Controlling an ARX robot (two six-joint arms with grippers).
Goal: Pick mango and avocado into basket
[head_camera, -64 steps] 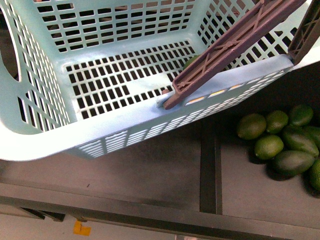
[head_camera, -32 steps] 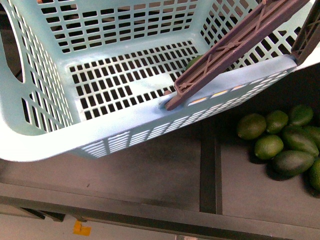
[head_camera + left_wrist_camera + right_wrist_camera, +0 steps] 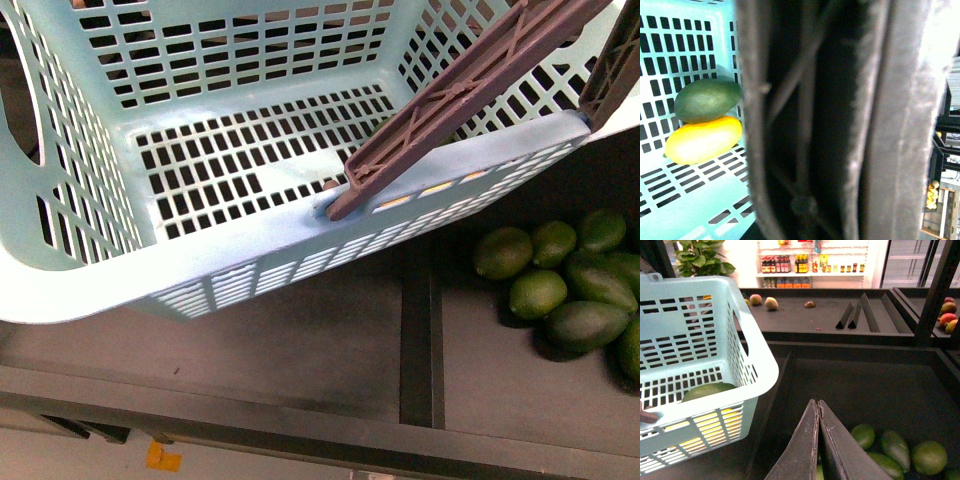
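The mango (image 3: 702, 140), smooth and yellow-orange, lay on the slotted floor of the basket (image 3: 250, 245), touching the matte dark green avocado (image 3: 706, 100) beside it. The basket was light teal plastic with lattice walls and a ribbed brown handle (image 3: 460, 95) leaning across its rim. It sat over a dark, dull worktop (image 3: 320, 350) divided by raised strips. Loose green fruits (image 3: 565, 280) were heaped in the neighbouring compartment. The right tool (image 3: 818, 440) hung above them, its dark tapered fingers pressed together on nothing. The left tool's state could not be told; a blurred handle filled its camera. Far shelves (image 3: 810, 262) held bottles, their labels too small to read.
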